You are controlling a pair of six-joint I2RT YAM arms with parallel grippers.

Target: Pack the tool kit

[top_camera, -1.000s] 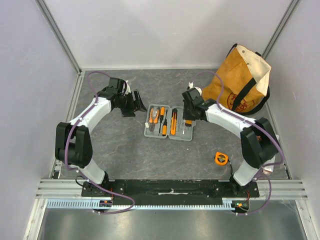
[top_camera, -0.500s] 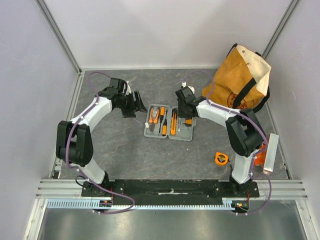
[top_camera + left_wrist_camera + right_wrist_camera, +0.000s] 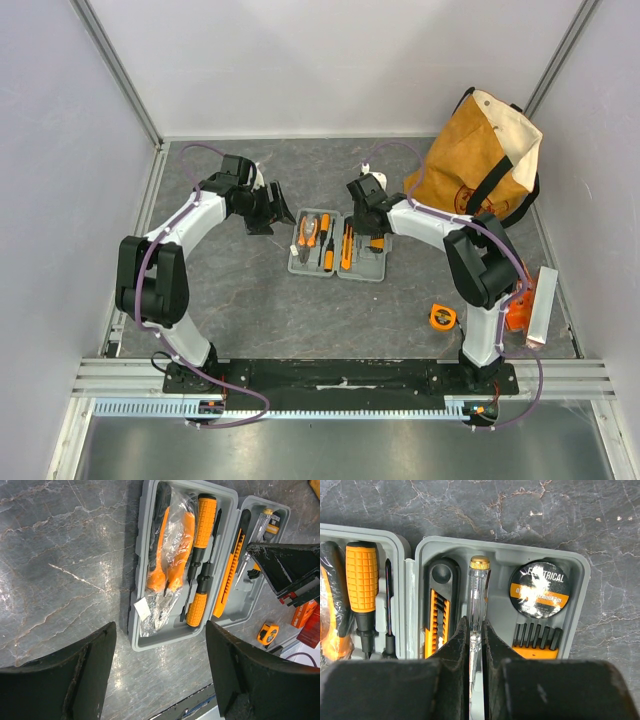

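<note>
— Starting at the left of the overhead view: finding the left gripper [image 3: 160,630] hanging with fingers spread wide, gripping nothing, just left of the tool kit [image 3: 139,570]. Seeing the tool kit itself lying open in mid-frame on the table [image 3: 300,330].

— And moving right?

— Finding the right gripper [image 3: 474,630] pinching the clear tester screwdriver [image 3: 478,585] over the right half of the tool kit, between the knife [image 3: 437,615] and the tape roll [image 3: 541,590]. Judging from that, seating the tester screwdriver in its slot. Not managing to tell whether fully bedded.

— Calling for what next?

— Probably pressing it home, letting go, lifting straight up without dragging it out again. Then likely fetching the tape measure [image 3: 442,317], lying well apart toward the lower right and not yet packed.

— Differing how from a second ago?

— Noticing the right gripper sitting slightly further toward the upper left over the tool kit, with its elbow swinging inward and uncovering an orange box [image 3: 515,312] near the right edge. Seeing the left gripper, the tool kit and the tape measure staying where they were.
</note>
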